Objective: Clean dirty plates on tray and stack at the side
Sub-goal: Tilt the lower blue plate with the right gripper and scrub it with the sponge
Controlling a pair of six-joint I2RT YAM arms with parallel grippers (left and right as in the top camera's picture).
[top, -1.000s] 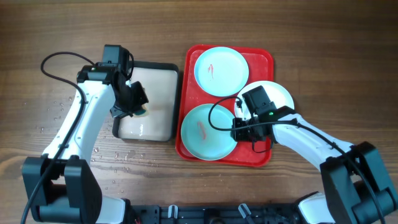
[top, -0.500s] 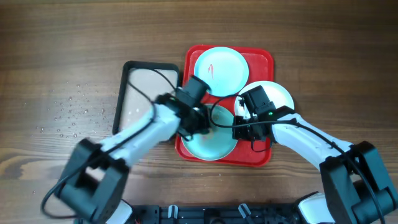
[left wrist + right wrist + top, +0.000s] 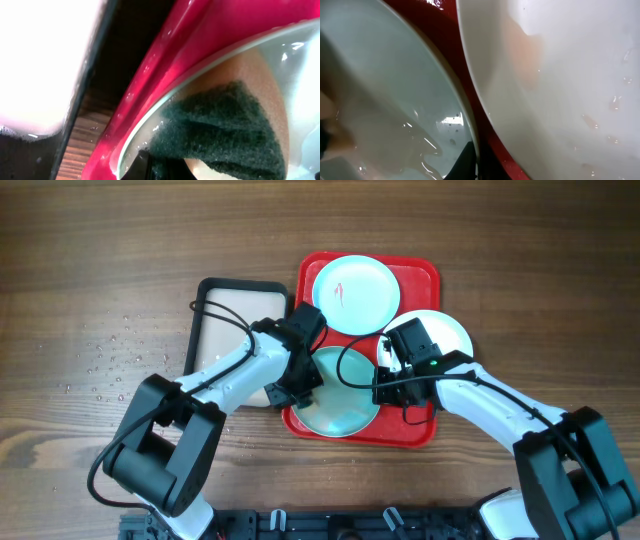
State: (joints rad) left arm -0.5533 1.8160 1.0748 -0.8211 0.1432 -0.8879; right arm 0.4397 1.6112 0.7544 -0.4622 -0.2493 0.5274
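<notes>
The red tray point(image 3: 430, 268) holds three plates. The far pale blue plate point(image 3: 355, 293) has a red smear. The white plate point(image 3: 452, 328) lies at the right. The near pale blue plate point(image 3: 348, 408) is wet. My left gripper point(image 3: 303, 385) is shut on a green-and-beige sponge point(image 3: 220, 125), which is pressed on this plate's left part point(image 3: 300, 75). My right gripper point(image 3: 383, 392) is shut on the same plate's right rim. In the right wrist view one finger point(image 3: 470, 161) sits at that rim point(image 3: 380, 75), beside the white plate point(image 3: 560, 75).
A black-rimmed beige tray point(image 3: 240, 283) holding some water lies just left of the red tray, close under my left arm; it also shows in the left wrist view point(image 3: 45, 60). Water drops point(image 3: 110, 360) speckle the wooden table at the left.
My left arm has swung right from the beige tray onto the near pale blue plate with the sponge. That plate's red smear no longer shows. The right arm has not moved.
</notes>
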